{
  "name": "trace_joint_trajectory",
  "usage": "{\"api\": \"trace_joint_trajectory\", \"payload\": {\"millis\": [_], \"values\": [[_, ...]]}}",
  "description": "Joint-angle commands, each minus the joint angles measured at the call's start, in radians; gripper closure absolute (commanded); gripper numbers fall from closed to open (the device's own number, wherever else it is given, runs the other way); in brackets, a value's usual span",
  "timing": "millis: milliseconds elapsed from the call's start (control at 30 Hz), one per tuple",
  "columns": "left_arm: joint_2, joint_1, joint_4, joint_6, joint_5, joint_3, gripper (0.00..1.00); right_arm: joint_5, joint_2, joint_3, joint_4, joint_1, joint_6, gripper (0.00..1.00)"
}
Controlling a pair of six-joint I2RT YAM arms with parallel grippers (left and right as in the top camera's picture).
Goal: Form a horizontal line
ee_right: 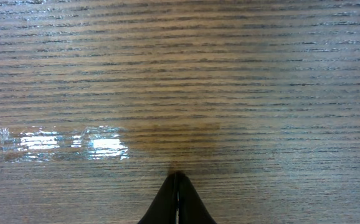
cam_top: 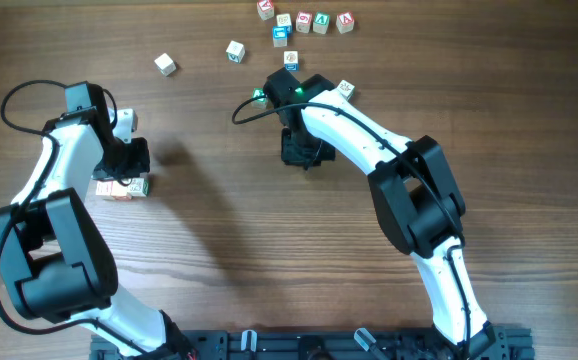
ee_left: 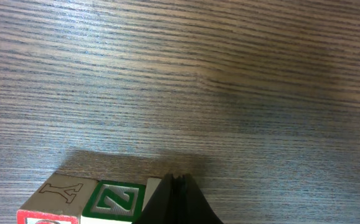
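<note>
The horizontal line [cam_top: 121, 187] is a short row of pale letter cubes with red-marked side faces, at the left of the table. In the left wrist view it [ee_left: 80, 198] shows a Y cube, a green Z cube and a third cube partly hidden behind my fingers. My left gripper [cam_top: 130, 166] [ee_left: 179, 180] is shut and empty, its tips right at the row's right end. My right gripper [cam_top: 304, 153] [ee_right: 177, 177] is shut and empty, low over bare wood at the table's middle.
Several loose cubes lie at the back: a row of cubes [cam_top: 314, 21], a red cube [cam_top: 266, 9], blue-marked cubes [cam_top: 280, 37] [cam_top: 235, 50], one [cam_top: 345, 89] beside the right arm and one [cam_top: 165, 64] at the back left. A taped patch [ee_right: 61, 143] shines on the wood.
</note>
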Motion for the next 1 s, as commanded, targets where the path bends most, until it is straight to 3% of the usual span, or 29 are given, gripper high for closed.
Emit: {"api": "trace_joint_trajectory", "payload": {"millis": [0, 967], "values": [[0.025, 0.001, 0.007, 0.020, -0.010, -0.010, 0.96, 0.029, -0.020, -0.010, 0.009, -0.003, -0.012, 0.96], [0.034, 0.001, -0.011, 0.020, -0.018, -0.010, 0.96, 0.029, -0.019, -0.010, 0.012, -0.003, -0.016, 0.95]]}}
